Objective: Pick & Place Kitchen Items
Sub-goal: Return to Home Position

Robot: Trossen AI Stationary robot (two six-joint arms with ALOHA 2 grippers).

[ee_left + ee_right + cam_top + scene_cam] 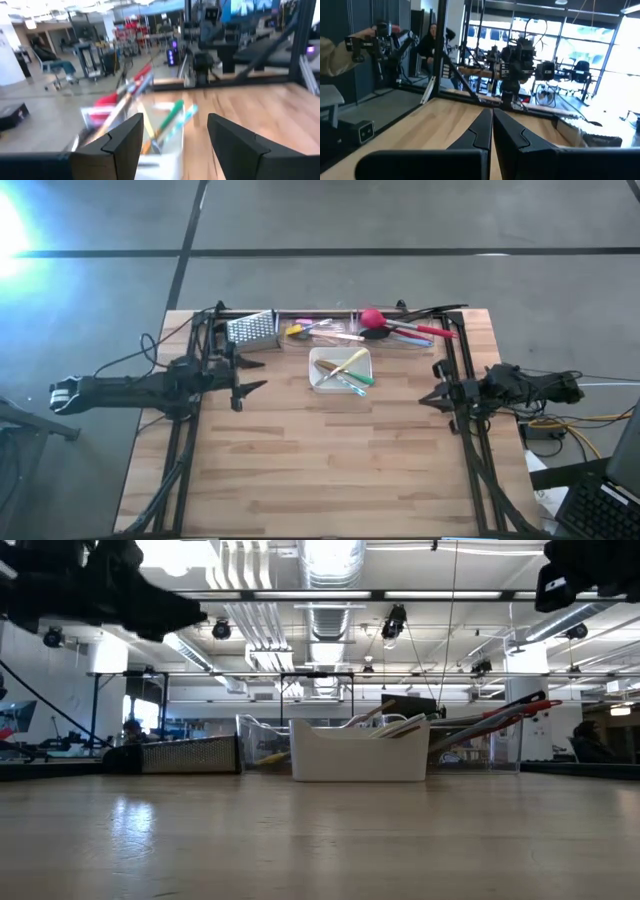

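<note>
A white square tray (pixel 322 379) near the table's far middle holds several utensils, among them a yellow and a green-handled one (pixel 352 370). Behind it a clear bin (pixel 345 330) holds more utensils, with a pink-red ball-ended one (pixel 372 318) and red handles sticking out to the right. My left gripper (pixel 250 377) is open and empty, left of the tray and raised off the table; the tray shows ahead of it in the left wrist view (pixel 165 155). My right gripper (pixel 432 399) is shut and empty, right of the tray.
A steel box grater (pixel 252 329) lies at the far left beside the clear bin. Black frame rails (pixel 190 430) run along both table sides. Bare wood fills the table's near half. A person's sleeve and hand-held device (pixel 350 47) show beyond the table.
</note>
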